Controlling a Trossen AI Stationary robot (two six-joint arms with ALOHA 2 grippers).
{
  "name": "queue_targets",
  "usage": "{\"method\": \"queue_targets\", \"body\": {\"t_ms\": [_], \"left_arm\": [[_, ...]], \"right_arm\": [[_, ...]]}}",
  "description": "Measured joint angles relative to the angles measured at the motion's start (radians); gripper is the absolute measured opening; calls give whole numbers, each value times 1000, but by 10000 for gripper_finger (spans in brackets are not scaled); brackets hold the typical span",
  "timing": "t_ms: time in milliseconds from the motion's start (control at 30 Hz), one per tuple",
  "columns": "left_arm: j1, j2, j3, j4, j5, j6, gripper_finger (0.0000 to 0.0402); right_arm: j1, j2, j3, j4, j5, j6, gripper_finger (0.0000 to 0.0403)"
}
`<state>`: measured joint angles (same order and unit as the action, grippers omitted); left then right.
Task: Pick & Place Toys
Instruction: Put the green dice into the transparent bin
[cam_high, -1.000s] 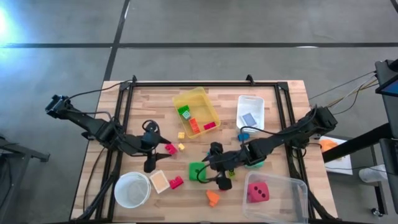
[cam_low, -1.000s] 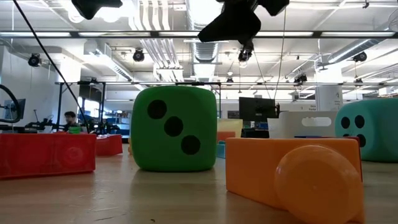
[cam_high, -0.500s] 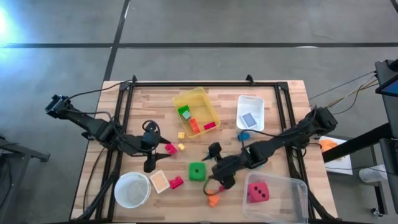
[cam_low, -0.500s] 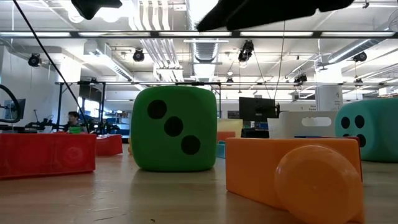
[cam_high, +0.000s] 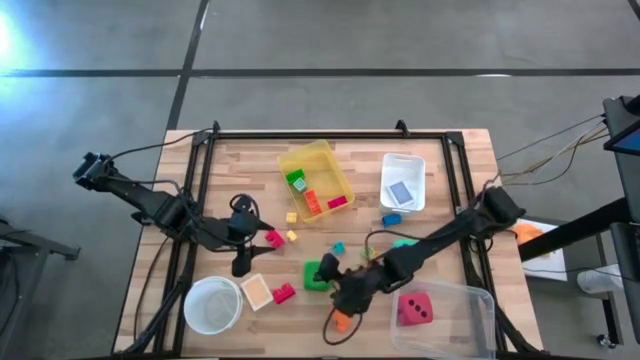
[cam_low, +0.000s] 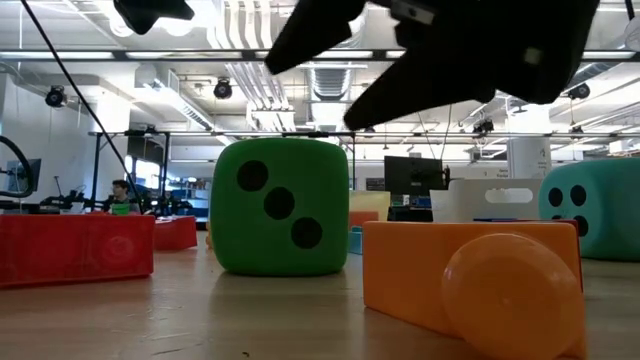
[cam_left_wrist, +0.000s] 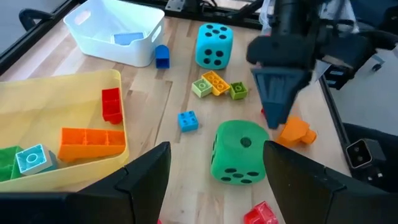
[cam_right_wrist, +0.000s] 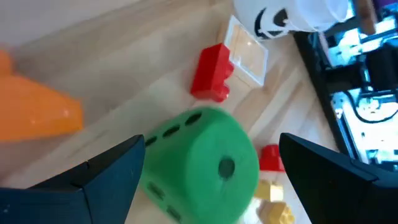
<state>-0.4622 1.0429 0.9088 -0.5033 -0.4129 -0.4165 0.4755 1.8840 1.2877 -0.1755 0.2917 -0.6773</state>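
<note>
The green die (cam_high: 315, 273) rests on the table near its middle, toward the near side. My right gripper (cam_high: 336, 286) hangs open just beside and above it; in the right wrist view the green die (cam_right_wrist: 205, 155) shows ahead between the two fingers, apart from them. An orange block (cam_high: 342, 320) lies close by toward the near edge. The teal die (cam_left_wrist: 214, 45) stands farther right, and the pink-red die (cam_high: 415, 308) sits in the clear bin (cam_high: 470, 300). My left gripper (cam_high: 248, 238) waits open at the table's left, holding nothing.
The yellow bin (cam_high: 340, 165) with several blocks and the white bin (cam_high: 403, 165) stand at the far side. A white bowl (cam_high: 212, 305), a small clear box (cam_high: 257, 291) and a red block (cam_high: 284, 293) lie near left. Small loose blocks (cam_left_wrist: 214, 84) are scattered mid-table.
My right gripper has come down and toward the table's near edge, closing in on the green die, and has rolled about its own axis. It has stayed open. The green die and the orange block have not moved.
</note>
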Motion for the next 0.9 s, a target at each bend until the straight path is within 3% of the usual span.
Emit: {"method": "queue_targets", "body": {"t_ms": [267,433,900], "left_arm": [[0,0,0,-20,-11,-3,258],[0,0,0,-22,-11,-3,258],[-1,0,-25,1,-14,-8,258]], "right_arm": [[-2,182,278,-353,8,-94,363],[-7,268,402,-542,115,-189,362],[-38,281,440,-569,121,-265,362]]}}
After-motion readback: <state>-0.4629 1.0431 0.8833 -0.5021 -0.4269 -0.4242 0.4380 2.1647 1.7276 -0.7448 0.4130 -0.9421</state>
